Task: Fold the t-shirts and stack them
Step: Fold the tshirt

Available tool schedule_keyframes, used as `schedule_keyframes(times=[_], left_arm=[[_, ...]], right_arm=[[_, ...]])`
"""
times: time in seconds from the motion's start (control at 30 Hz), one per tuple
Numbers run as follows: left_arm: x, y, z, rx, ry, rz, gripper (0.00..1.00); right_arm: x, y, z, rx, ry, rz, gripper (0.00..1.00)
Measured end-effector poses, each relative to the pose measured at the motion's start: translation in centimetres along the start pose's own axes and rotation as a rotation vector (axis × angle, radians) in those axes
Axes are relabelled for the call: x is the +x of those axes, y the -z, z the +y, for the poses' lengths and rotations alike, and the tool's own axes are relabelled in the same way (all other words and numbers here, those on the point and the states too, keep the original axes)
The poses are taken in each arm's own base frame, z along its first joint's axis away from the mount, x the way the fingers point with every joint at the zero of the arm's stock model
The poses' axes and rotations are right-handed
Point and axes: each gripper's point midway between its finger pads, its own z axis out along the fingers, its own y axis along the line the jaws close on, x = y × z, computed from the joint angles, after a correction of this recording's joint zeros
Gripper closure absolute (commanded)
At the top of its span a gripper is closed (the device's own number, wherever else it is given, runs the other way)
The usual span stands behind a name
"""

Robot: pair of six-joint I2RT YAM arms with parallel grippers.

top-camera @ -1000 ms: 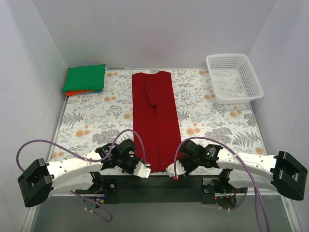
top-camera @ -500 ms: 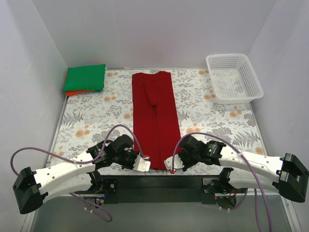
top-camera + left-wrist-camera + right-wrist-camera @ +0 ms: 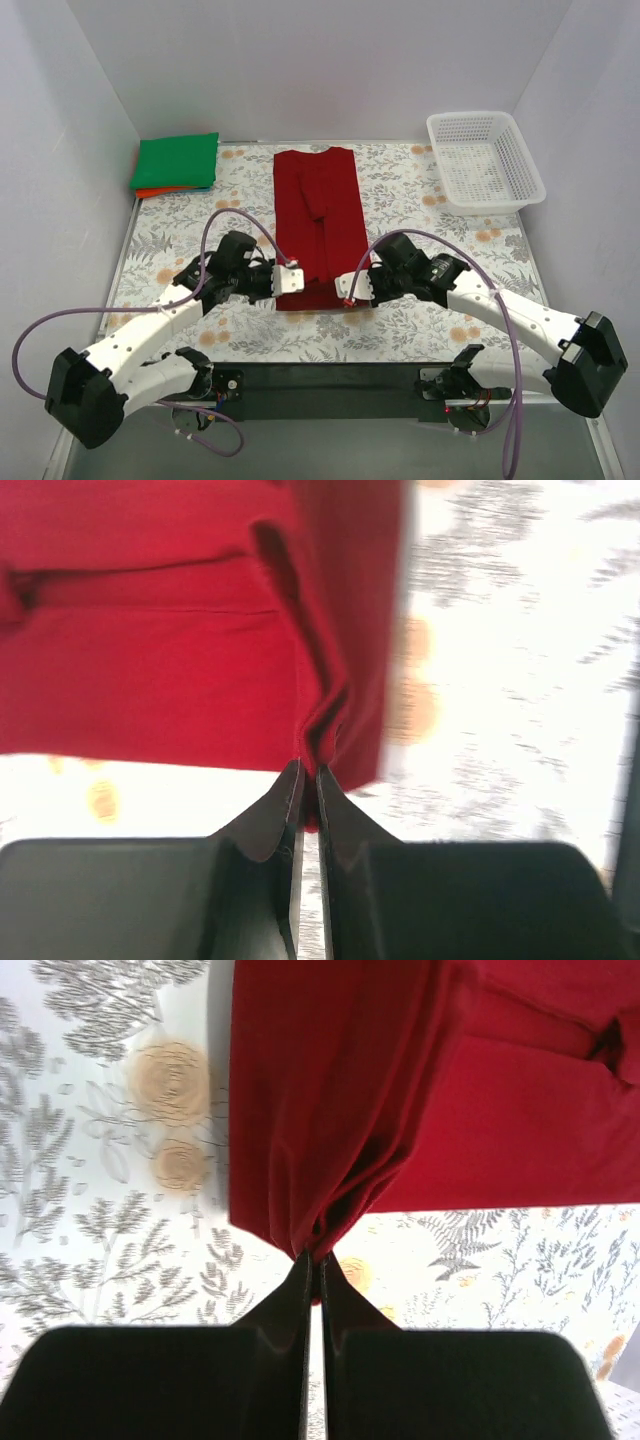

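The flower-patterned surface [image 3: 200, 250] carries everything. Down its middle lies the red shirt [image 3: 316, 190], already narrowed into a long strip that runs from the far edge toward the arms. A second ago its near hem lay flat close to the arm bases. Now that hem is lifted and carried away from the bases, so the strip looks shorter and its near end doubles over itself. I judge this to be the start of the crosswise fold, the hem heading toward the collar end.

The white basket [image 3: 485, 160] sits at the far right corner, well apart from the cloth. At the far left corner the green shirt [image 3: 178, 160] lies folded on top of the orange shirt [image 3: 150, 191], of which only an edge shows. That pile is probably where the red one goes once it is folded.

The left pincer [image 3: 290, 279] is clenched on the hem's left corner, and its wrist view shows the cloth bunched between the closed tips [image 3: 308, 770]. The right pincer [image 3: 350, 291] grips the right corner the same way [image 3: 312, 1258]. Both corners sit at about the same level, so the fold should land square.
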Motion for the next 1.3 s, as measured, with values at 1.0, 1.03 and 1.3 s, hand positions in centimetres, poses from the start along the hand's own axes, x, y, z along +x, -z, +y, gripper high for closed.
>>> schedule_keyframes(times=[1.0,1.03,1.3], left_arm=[[5.9,-6.0,20.2,-0.175,-0.041,-0.029,1.0],[6.2,-6.1,20.4,-0.176,-0.04,-0.027,1.0],[7.0,-6.4,20.8,-0.183,-0.055,-0.015,0.79]], right_arm=[[8.5,-8.1,-16.9,0.081,-0.02,0.069,0.99],[8.6,-8.4,-17.2,0.082,-0.02,0.069,0.99],[8.8,-9.0,-19.0,0.107,-0.032,0.074,0.43]])
